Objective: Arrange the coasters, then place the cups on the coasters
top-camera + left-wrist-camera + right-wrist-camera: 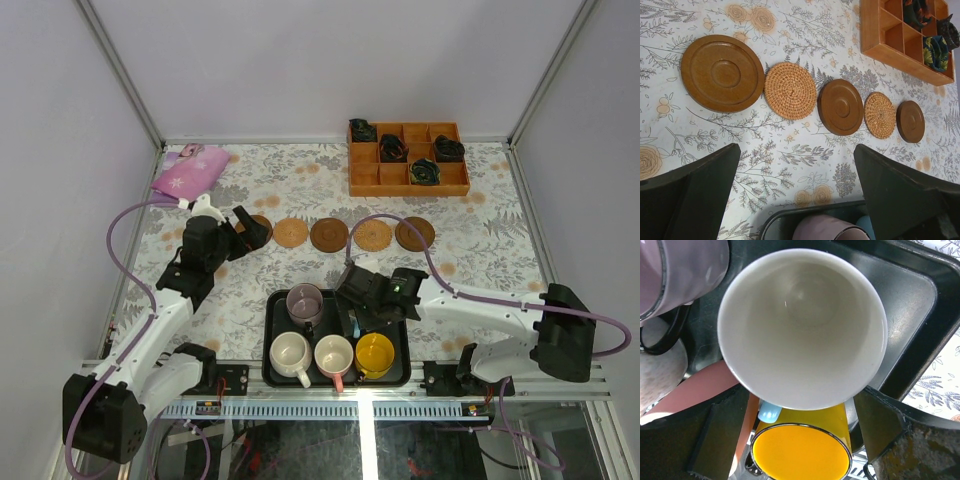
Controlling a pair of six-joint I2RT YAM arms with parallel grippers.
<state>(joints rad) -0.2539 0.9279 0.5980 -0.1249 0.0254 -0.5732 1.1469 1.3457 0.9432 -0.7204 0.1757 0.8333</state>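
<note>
A: Right claw first: how do its jaws stand?
B: Spread wide, one finger on each side of the white cup with the light-blue handle. Whether the fingers touch its wall I cannot tell. The cup stands upright in the black tray, its mouth facing the wrist camera.
A: And around it?
B: The yellow cup is just beside it on the near side, and the mauve cup is to its left. From above, the cream cup and the pink-handled cup share the tray's near row with the yellow one.
A: The right arm?
B: It lies low, forearm stretched leftward from its base at the near right, wrist tipped down over the tray.
A: Left claw?
B: Also spread, with nothing between its fingers, hanging over the left end of the row of five coasters on the flowered tabletop. Dark wood and woven ones alternate, and no cup stands on any yet.
A: The left arm?
B: It rises from the near left, elbow bent, reaching toward the far side. Beyond the row sit an orange box and a pink pouch
</note>
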